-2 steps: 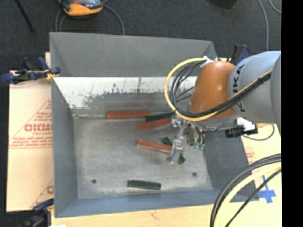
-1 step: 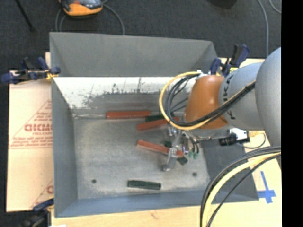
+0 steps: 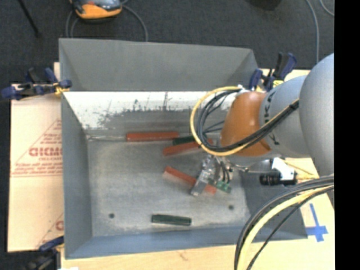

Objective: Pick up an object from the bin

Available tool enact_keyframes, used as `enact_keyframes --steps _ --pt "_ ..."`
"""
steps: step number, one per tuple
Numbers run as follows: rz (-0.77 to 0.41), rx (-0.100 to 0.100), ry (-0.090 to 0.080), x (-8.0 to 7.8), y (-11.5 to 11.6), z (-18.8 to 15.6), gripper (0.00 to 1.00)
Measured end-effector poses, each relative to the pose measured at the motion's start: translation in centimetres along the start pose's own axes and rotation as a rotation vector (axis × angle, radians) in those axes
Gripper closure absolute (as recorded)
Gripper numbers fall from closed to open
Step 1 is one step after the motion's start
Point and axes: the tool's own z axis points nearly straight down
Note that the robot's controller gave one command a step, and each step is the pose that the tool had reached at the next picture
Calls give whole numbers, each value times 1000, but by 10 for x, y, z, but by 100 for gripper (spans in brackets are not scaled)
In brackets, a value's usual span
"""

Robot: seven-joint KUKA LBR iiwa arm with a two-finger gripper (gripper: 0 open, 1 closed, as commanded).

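1. The grey metal bin (image 3: 73, 167) has steep sloping walls and a flat, scuffed floor where a few loose things lie well apart
2. The arm (image 3: 315, 117) reaches in from the right, over the bin's right wall. It carries an orange cover (image 3: 244, 122) on its wrist, and looped cables (image 3: 197, 122) hang in front of the cover
3. A long red-orange strip (image 3: 151, 135) lies flat along the foot of the back wall, left of the arm
4. A second red-orange piece (image 3: 179, 148) lies just to the right of that strip and a little nearer. It is tilted, with a dark green piece (image 3: 183, 141) against its upper side, and its right end runs under the cables
5. A dark green bar (image 3: 171, 220) lies flat near the front wall, well apart from everything else
6. A short red strip (image 3: 179, 176) lies slantwise in the middle of the floor, and its right end is at the claw
7. The claw (image 3: 203, 181) is low in the bin, down at the floor on the right end of that short red strip. I cannot tell how far open it is, or whether it has hold of the strip
8. A small green piece (image 3: 224, 187) lies just to the right of the claw
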Motion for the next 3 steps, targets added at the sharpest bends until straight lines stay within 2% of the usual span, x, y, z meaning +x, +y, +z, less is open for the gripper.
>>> enact_keyframes --steps 2,3 --pt "-1 2 3 1 0 -3 100" --pt "-3 6 14 3 -1 -23 100"
